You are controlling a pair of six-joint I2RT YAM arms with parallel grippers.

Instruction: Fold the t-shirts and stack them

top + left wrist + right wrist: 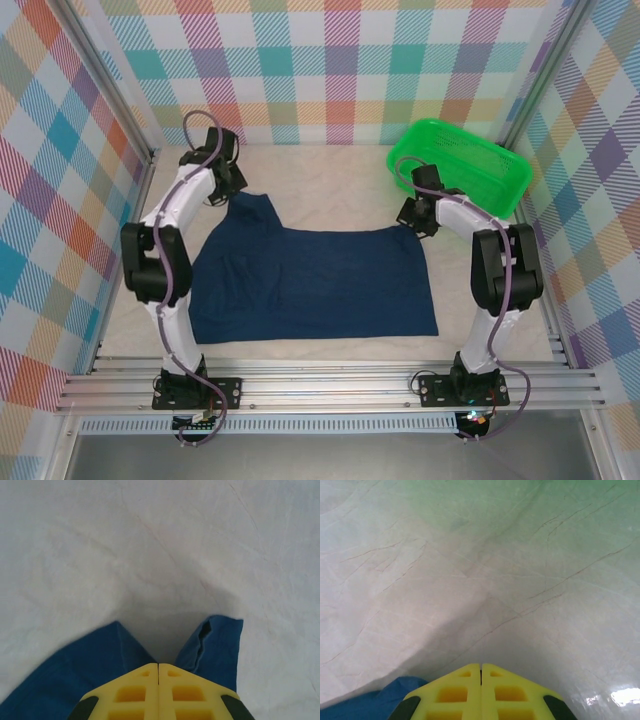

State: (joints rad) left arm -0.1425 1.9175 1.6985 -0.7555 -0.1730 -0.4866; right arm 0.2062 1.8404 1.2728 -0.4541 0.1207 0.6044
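Pressing its fingers together, your left gripper (158,666) sits at a far corner of the navy t-shirt (310,285), well left of the green mesh basket (515,190). Your right gripper (481,665), likewise closed, sits just in front of that basket. The left one pinches cloth; you cannot tell whether the right one does. The shirt lies spread out, its far left corner lifted, so every fold remains.
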